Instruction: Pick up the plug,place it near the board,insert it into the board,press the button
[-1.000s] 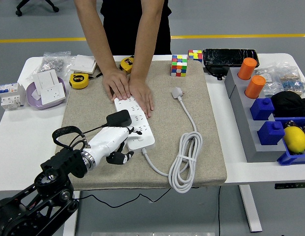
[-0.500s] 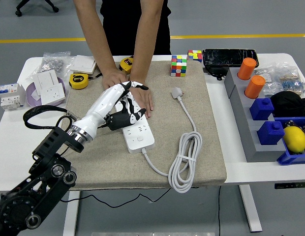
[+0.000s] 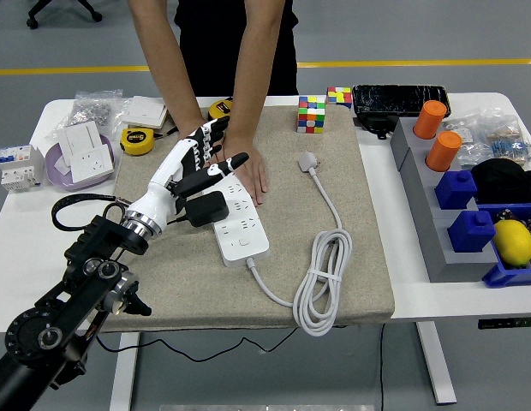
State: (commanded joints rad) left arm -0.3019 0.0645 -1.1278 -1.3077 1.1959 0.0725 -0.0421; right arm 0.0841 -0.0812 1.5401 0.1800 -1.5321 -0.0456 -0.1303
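Observation:
The white power strip [image 3: 241,229] lies on the beige mat [image 3: 360,257], running away from me. A black plug [image 3: 206,210] sits on the strip's left side, its black cable [image 3: 77,204] looping off to the left. My left hand [image 3: 216,147], white with black fingertips, is just above and behind the plug with its fingers spread, holding nothing. A person's hands [image 3: 246,168] press down on the strip's far end, partly behind my fingers. The strip's button [image 3: 245,241] shows near its close end. My right arm is out of view.
The strip's own white cord [image 3: 321,287] lies coiled at the mat's right, ending in a white plug [image 3: 309,160]. Tape measures [image 3: 138,139], a socket plate in a purple bowl [image 3: 84,163] and cubes [image 3: 313,114] lie behind. Bins [image 3: 471,205] stand at the right.
My left hand opened its fingers and lifted off the strip, while the black plug stayed at the strip's left side. The person's hands stayed on the strip.

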